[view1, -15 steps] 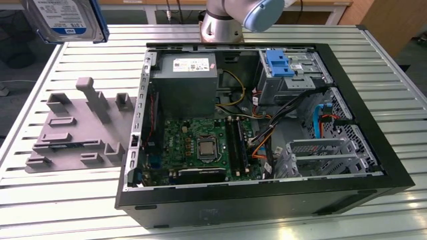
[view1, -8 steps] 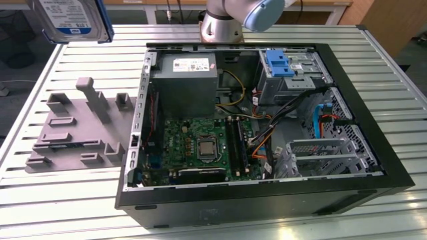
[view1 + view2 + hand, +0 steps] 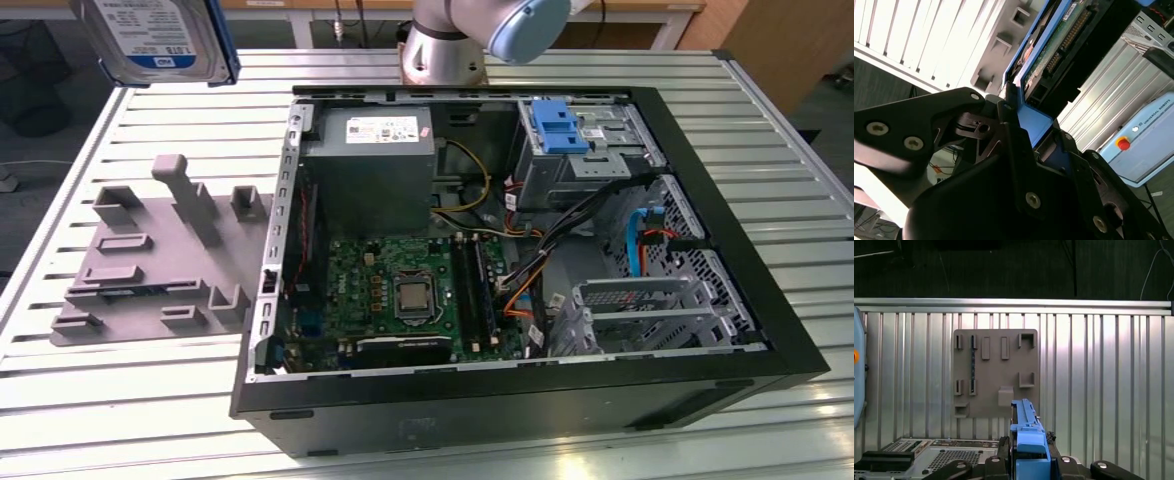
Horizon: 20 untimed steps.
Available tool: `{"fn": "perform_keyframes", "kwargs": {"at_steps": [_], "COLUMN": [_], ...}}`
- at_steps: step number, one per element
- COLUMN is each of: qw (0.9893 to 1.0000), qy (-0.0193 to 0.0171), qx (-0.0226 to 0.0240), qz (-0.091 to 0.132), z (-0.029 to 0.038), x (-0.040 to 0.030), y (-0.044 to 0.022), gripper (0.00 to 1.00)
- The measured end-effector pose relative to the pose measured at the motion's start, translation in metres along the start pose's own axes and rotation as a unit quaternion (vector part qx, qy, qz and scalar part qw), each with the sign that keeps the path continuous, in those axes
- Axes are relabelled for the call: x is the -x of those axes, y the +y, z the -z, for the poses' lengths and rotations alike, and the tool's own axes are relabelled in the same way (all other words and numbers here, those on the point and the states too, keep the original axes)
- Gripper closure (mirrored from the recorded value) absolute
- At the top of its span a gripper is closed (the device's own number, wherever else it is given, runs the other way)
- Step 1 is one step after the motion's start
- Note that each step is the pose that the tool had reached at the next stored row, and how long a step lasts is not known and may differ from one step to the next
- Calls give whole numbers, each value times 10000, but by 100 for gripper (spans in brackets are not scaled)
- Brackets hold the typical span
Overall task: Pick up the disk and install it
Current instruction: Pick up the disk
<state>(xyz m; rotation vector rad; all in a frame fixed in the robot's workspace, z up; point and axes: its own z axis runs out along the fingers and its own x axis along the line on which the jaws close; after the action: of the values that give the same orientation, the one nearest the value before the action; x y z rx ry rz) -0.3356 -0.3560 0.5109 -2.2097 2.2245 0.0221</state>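
Disk (image 3: pixel 158 40) in jaws, grey fixture (image 3: pixel 134 270) nearby

Bench (image 3: pixel 1104 380): ribbed silver metal, slats running away from the camera to a straight far rail. Dark floor (image 3: pixel 1004 270) beyond, crossed by thin cables.
Fixture plate (image 3: pixel 994 372): flat grey slab, lying on the bench, carrying raised slots and brackets of several shapes.
Disk (image 3: pixel 1026 437): seen edge-on, blue plastic rail towards the camera, upright in front of the plate and overlapping its near edge.
Tool (image 3: pixel 1029 462): black bolted links on both sides of the disk, pressed against it.
Computer case (image 3: pixel 929 452): perforated grey metal corner, beside the tool.
Pale blue object (image 3: pixel 857 380): cut off at the edge of view, orange spot on it.
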Motion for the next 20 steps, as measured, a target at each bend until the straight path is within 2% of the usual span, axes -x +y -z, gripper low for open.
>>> {"fn": "perform_keyframes", "kwargs": {"at_steps": [20], "qw": [10000], "qy": [0], "qx": [0], "qz": [0], "z": [2], "x": [2], "y": [-248], "gripper": [64]}}
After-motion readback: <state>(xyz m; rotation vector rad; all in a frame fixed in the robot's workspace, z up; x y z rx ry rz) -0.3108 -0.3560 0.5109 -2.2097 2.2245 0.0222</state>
